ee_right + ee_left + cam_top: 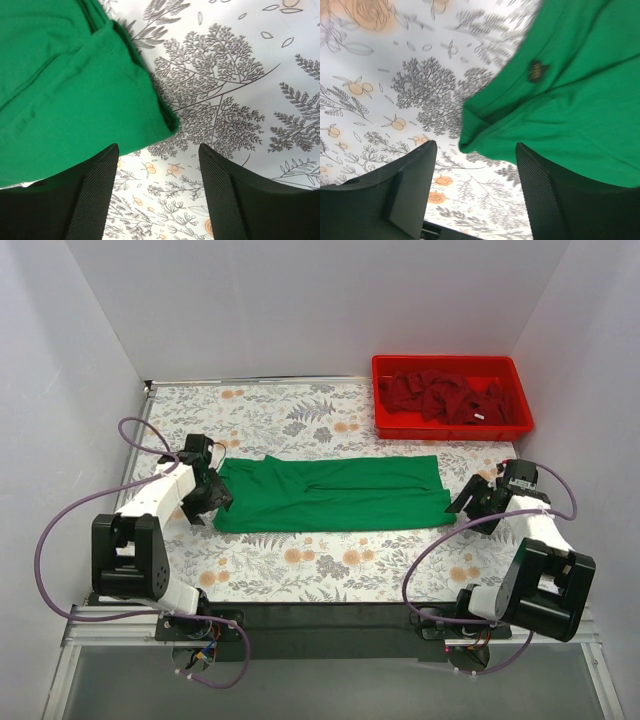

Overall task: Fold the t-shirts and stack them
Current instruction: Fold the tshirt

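Note:
A bright green t-shirt (330,493) lies folded into a long band across the middle of the floral table. My left gripper (208,498) is open at its left end; in the left wrist view a corner of the green t-shirt (560,100) hangs just ahead of the open gripper (476,157). My right gripper (468,502) is open at its right end; in the right wrist view the green t-shirt's corner (75,95) lies just ahead of the open gripper (158,155). Several dark red t-shirts (445,397) lie crumpled in the red bin.
The red plastic bin (524,403) stands at the back right of the table. White walls close in the left, back and right sides. The table's near edge runs by the arm bases.

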`<state>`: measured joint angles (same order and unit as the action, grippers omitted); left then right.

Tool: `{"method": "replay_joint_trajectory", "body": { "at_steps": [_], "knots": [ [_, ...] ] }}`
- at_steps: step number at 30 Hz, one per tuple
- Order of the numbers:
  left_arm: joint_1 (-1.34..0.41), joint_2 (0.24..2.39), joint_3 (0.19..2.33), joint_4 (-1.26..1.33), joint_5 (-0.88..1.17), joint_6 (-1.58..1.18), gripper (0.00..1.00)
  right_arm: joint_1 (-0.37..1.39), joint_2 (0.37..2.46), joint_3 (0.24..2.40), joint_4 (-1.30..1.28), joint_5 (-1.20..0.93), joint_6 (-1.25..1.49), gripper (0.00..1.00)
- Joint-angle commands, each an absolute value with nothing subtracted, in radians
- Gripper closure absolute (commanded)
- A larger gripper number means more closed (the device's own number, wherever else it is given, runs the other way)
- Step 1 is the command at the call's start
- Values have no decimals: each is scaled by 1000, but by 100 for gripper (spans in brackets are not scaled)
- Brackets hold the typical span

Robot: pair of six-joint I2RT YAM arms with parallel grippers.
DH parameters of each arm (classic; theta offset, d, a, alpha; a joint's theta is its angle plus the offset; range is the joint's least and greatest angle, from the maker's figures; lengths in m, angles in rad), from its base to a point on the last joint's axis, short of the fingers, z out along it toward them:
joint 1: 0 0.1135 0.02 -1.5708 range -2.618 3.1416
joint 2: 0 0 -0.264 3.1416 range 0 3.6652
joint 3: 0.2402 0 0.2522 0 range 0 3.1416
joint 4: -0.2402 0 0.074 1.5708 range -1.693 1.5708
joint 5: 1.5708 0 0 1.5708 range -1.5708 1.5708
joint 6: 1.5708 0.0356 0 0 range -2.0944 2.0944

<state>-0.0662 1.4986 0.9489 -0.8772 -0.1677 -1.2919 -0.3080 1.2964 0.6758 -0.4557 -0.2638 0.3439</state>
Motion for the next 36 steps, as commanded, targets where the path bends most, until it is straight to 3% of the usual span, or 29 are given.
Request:
{"method": "replay_joint_trajectory", "body": {
  "at_steps": [1, 5, 13, 20, 36],
  "knots": [
    [-75, 1421, 1043, -894, -173, -1252, 39, -275, 1233, 692, -509, -253, 290, 38],
    [-202, 1454, 1158, -876, -233, -1172, 37, -221, 1174, 712, -535, -238, 252, 37],
    [-512, 1697, 1417, -753, -301, -911, 46, -111, 1100, 722, -543, -222, 184, 39],
    [-574, 1946, 1670, -814, -273, -937, 59, -64, 1091, 709, -537, -222, 172, 39],
    [-620, 2154, 1756, -916, -324, -1221, 66, -49, 1106, 698, -514, -239, 167, 39]
  ]
}}
